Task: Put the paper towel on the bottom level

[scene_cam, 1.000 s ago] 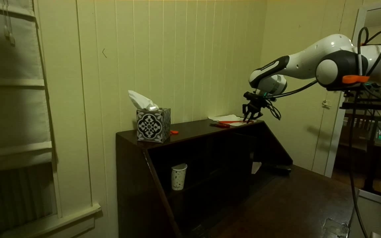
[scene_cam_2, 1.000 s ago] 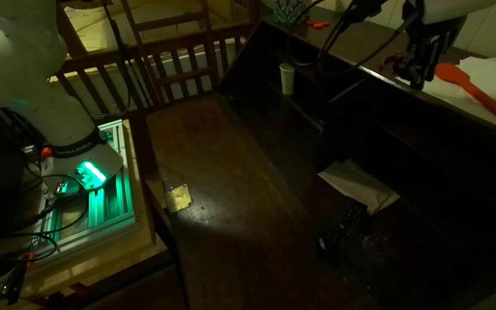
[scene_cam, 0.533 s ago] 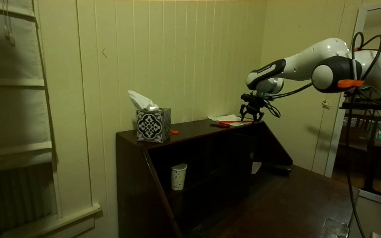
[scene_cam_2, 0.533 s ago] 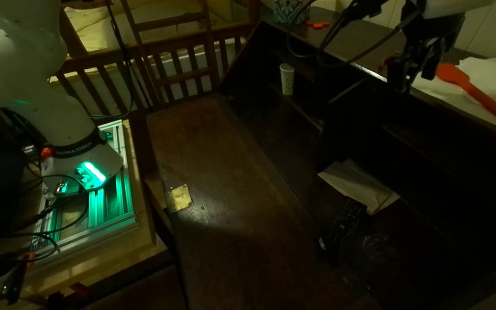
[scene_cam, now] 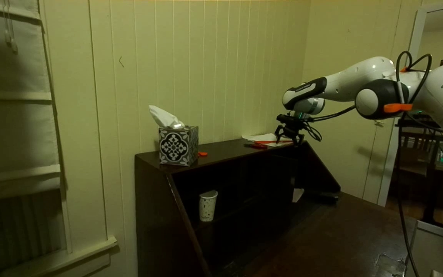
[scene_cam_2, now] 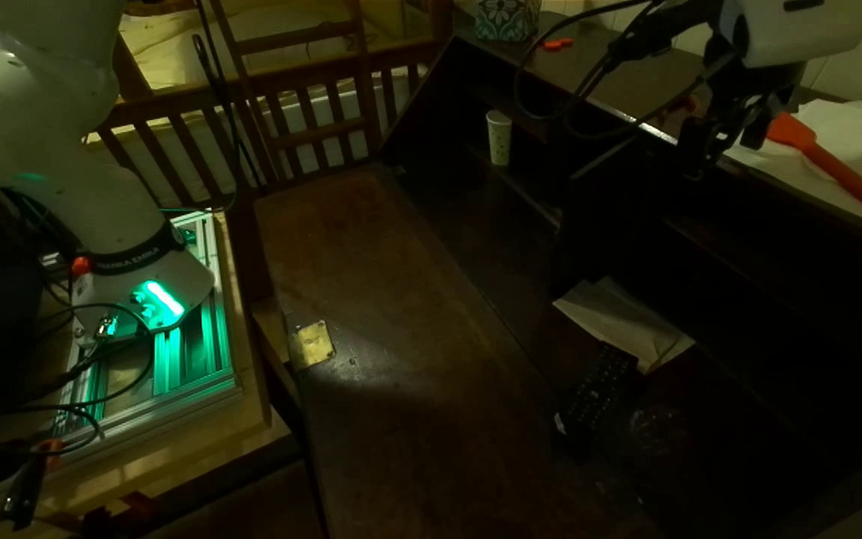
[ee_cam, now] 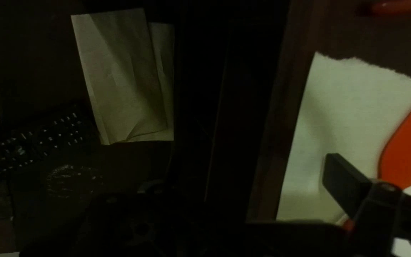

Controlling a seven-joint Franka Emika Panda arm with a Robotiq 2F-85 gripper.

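**Fingers wide apart at the upper front edge of the desk, paper towel lying on top**

The fingers are spread, one to each side of the front edge of the top board: one is over the paper towel, the other out in front of the board. Whether the nearer one touches the sheet cannot be told.

The paper towel, white with one torn edge, lies on the top board at its front edge, toward the end away from the tissue box. A red spatula-like utensil lies on it. Near the sheet is a smaller red and dark item, hard to make out. The patterned tissue box, a white tissue poking up from it, stands by the opposite front corner, with a small orange-red item just beside it.

Below spreads the bottom level, broad and dark brown, a brass-coloured plate near its outer edge. Pale papers are at the foot of the cubbyholes, with a dark remote just beside them. A speckled cup stands upright on a cubbyhole shelf, toward the tissue-box end.
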